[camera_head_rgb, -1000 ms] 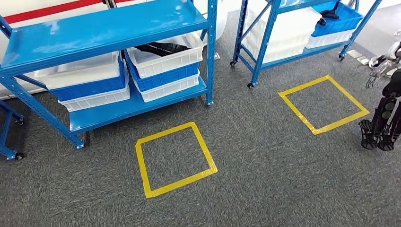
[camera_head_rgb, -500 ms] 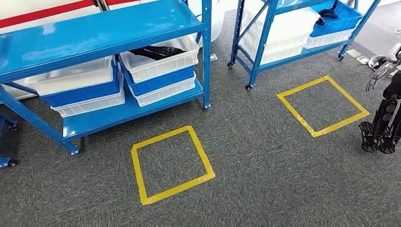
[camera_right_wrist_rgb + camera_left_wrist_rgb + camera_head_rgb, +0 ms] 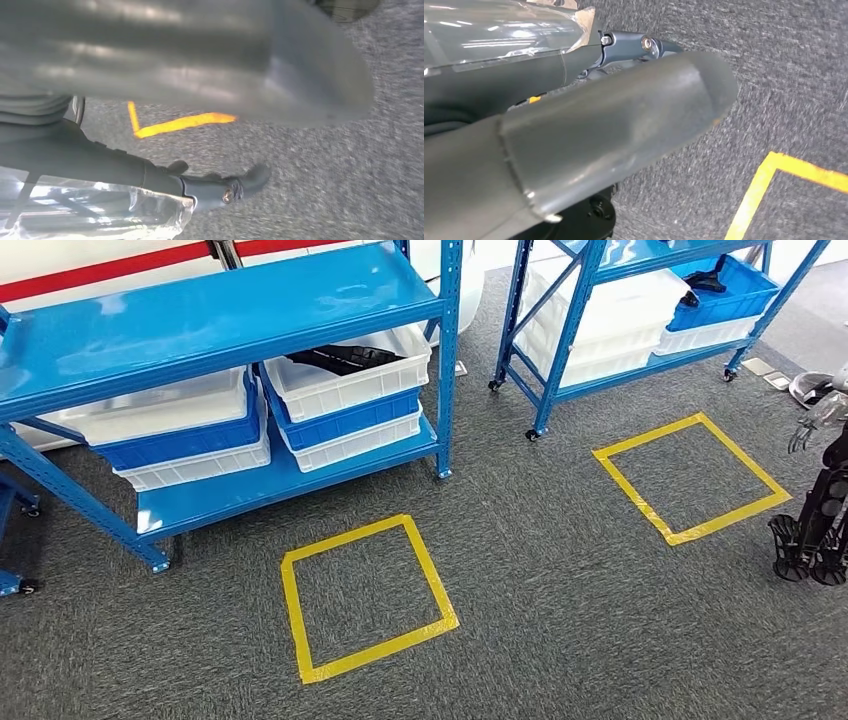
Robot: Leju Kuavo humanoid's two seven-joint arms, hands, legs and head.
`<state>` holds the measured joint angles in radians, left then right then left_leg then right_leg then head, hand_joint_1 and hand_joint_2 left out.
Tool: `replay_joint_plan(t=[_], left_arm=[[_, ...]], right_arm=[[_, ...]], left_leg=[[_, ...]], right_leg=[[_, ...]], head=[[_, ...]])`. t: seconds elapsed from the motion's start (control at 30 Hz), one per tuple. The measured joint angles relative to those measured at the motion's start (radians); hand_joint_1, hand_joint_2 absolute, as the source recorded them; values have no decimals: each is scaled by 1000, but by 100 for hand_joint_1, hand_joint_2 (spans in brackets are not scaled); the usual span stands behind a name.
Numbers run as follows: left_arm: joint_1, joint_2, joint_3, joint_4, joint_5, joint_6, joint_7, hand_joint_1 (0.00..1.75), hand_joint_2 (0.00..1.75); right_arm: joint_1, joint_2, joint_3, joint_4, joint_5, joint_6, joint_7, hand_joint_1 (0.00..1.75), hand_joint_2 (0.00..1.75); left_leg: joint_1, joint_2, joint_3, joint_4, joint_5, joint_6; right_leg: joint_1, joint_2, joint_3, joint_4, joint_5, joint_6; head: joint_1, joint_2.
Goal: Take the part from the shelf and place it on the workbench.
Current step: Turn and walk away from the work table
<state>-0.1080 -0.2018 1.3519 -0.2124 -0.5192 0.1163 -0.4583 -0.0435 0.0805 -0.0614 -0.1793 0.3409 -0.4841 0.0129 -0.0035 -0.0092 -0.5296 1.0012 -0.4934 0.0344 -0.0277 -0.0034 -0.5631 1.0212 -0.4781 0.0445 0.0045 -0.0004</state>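
Holding nothing — left hand (image 3: 624,130); dark part (image 3: 345,359) lies in shelf bin (image 3: 350,375).

Two blue shelves (image 3: 220,315) (image 3: 600,260), two yellow tape squares (image 3: 365,595) (image 3: 690,480), several stacked bins (image 3: 345,390).

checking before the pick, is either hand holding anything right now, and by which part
Nothing is held. The left hand and right hand hang over the grey carpet; the black part lies in a white bin on the shelf.
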Motion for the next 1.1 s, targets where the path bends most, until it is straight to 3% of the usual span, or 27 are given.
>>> replay_joint_plan(t=[0.1,0.13,0.17,0.23,0.3,0.33,0.37,0.43,0.47,0.53,0.63,0.67,0.77,0.8,0.83,0.9,0.93,1.0,1.1], left_arm=[[0,0,0,0,0,2,0,0,0],[0,0,0,0,1,4,-1,0,0],[0,0,0,0,2,5,-1,0,0],[0,0,0,0,4,7,-3,0,0],[1,0,0,0,4,8,-5,0,0],[2,0,0,0,4,8,-6,0,0],[2,0,0,0,4,8,-6,0,0],[0,0,0,0,5,8,-6,0,0],[-1,0,0,0,5,8,-7,0,0],[-4,0,0,0,5,8,-7,0,0],[-3,-1,0,0,5,8,-8,0,0],[-4,-1,0,0,5,9,-8,0,0],[-3,0,0,0,5,10,-6,0,0],[-3,0,0,0,5,11,-6,0,0],[-2,0,0,0,5,11,-5,0,0],[-2,-1,0,0,5,11,-5,0,0],[-2,-1,0,0,5,11,-5,0,0],[-2,-1,0,0,5,10,-4,0,0],[1,-1,0,0,5,10,-4,0,0]], right_arm=[[-1,0,-3,0,14,1,2,0,0],[-1,0,-3,0,23,1,4,0,0],[-1,0,-3,0,31,1,6,0,0],[-1,0,-2,0,43,1,8,0,0],[-1,0,-1,0,51,1,11,0,0],[-1,0,-1,0,53,1,12,0,0],[-1,0,0,0,54,1,13,0,0],[-2,1,1,0,55,1,13,0,0],[-2,2,1,0,55,1,13,0,0],[-2,2,1,0,55,1,13,0,0],[-2,2,1,0,58,0,12,0,0],[-2,2,2,0,60,0,12,0,0],[-1,0,2,0,62,0,12,0,0],[0,0,2,0,62,0,12,0,0],[1,0,2,0,63,0,12,0,0],[1,0,2,0,68,0,12,0,0],[1,-1,2,0,70,0,13,0,0],[-1,-1,2,0,74,0,14,0,0],[-5,-1,3,0,78,0,14,0,0]], left_leg=[[5,1,-1,9,-10,-11],[8,2,-10,31,-26,-17],[10,3,-27,69,-51,-23],[14,4,-90,198,-115,-33],[17,5,-143,289,-137,-36],[17,6,-143,279,-117,-36],[17,10,-125,231,-82,-33],[14,31,-64,96,-13,-25],[10,41,-43,48,4,-20],[2,45,-32,16,7,-12],[3,24,-21,-7,22,8],[5,18,-15,-17,29,15],[3,-3,-11,-25,34,23],[1,-12,-11,-24,34,23],[0,-22,-11,-23,34,24],[-2,-42,-9,-19,32,21],[-4,-51,-10,-16,30,18],[-6,-63,-13,-8,24,10],[-3,-72,-21,-2,20,-1]], right_leg=[[-1,1,3,-2,2,-22],[-3,1,3,-3,3,-28],[-6,1,4,-4,3,-32],[-3,-3,4,-4,1,-39],[-2,-10,5,-4,-1,-41],[-2,-14,7,-4,-2,-42],[-2,-17,9,-4,-3,-42],[1,-23,13,-4,-6,-40],[4,-27,15,-4,-8,-36],[8,-37,18,-7,-10,-27],[9,-41,20,1,-21,-13],[10,-33,7,33,-38,-14],[11,-9,-81,214,-117,-27],[11,-7,-99,251,-127,-25],[12,-5,-100,250,-120,-19],[11,8,-45,134,-65,-4],[11,22,-14,66,-39,-2],[12,40,24,-13,-12,-10],[13,29,29,-22,-7,-29]], head=[[-2,0],[-4,0],[-6,0],[-9,0],[-9,0],[-9,0],[-9,0],[-10,0],[-9,0],[-8,0],[-7,0],[-5,0],[2,0],[3,0],[3,0],[3,0],[3,0],[3,0],[2,0]])
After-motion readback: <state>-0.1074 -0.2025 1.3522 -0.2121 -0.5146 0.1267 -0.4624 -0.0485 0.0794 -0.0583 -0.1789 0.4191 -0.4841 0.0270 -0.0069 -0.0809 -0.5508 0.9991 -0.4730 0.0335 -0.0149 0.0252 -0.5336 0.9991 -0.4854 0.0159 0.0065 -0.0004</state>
